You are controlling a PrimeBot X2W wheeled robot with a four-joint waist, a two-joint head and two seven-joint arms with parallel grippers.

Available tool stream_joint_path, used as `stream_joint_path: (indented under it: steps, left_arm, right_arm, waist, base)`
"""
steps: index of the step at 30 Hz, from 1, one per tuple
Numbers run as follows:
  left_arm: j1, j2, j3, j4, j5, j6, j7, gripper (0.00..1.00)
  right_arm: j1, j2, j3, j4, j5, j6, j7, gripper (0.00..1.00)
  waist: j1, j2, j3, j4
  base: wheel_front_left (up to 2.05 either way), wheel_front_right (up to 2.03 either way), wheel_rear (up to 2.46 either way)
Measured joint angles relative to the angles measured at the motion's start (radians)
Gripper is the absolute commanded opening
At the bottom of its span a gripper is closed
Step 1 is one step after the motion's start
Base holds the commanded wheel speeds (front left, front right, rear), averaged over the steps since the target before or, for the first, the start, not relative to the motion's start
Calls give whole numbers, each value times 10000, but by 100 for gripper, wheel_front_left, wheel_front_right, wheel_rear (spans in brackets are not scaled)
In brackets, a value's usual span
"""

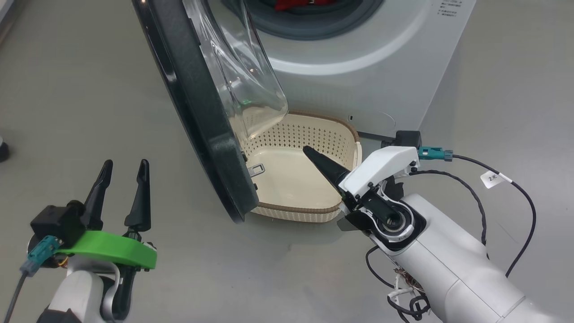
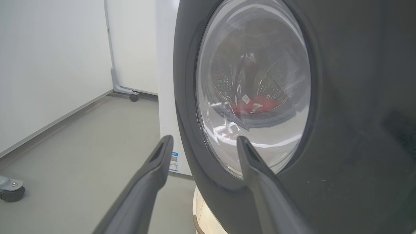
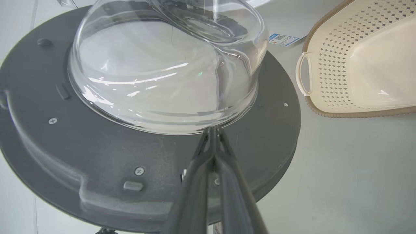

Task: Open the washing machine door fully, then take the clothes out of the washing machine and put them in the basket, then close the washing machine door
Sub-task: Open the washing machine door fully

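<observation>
The washing machine [image 1: 358,54] stands at the top. The washing machine door [image 1: 197,116] is swung out and seen edge-on, its glass bowl [image 1: 242,72] facing right. Red clothes [image 1: 298,3] lie in the drum, and show through the door glass as clothes [image 2: 256,104]. The cream basket [image 1: 350,134] sits on the floor before the machine, partly behind the door. My right gripper [image 1: 307,150] is shut and empty above the basket. It points at the door's inner face [image 3: 97,156], and my right gripper [image 3: 213,130] has its tip near the bowl's base. My left gripper [image 1: 124,168] stands open left of the door, facing its outer face [image 2: 341,130].
Black cables [image 1: 515,188] trail over the grey floor right of my right arm. A caster wheel [image 2: 11,190] sits at the far left, and a white panel on a caster [image 2: 133,96] stands behind. Open floor [image 1: 89,89] lies left of the door.
</observation>
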Motion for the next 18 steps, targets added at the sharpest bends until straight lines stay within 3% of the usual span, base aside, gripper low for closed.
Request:
stream_joint_path:
  steps: [9, 10, 11, 12, 18]
  left_arm:
    - [583, 198, 493, 38, 31, 0, 0, 100]
    - [638, 205, 554, 42, 33, 0, 0, 100]
    - [691, 205, 602, 44, 54, 0, 0, 100]
    - [802, 205, 679, 52, 90, 0, 0, 100]
    - [1048, 194, 748, 136, 107, 0, 0, 100]
  right_arm:
    - [560, 29, -282, -282, -533, 0, -907, 1]
    - [621, 29, -387, -349, -548, 0, -1049, 28]
    - [666, 33, -495, -393, -591, 2, -1229, 46]
    - [707, 21, -725, -489, -876, 0, -1628, 100]
    - [965, -472, -1104, -746, -1778, 2, -2788, 100]
  waist:
    - [0, 0, -318, -487]
    - [0, 0, -356, -555]
    - [0, 0, -392, -623]
    - [0, 0, -464, -763]
    - [0, 0, -698, -1107]
  base:
    - [0, 0, 0]
    - [0, 0, 0]
    - [0, 0, 0]
    - [0, 0, 0]
    - [0, 0, 0]
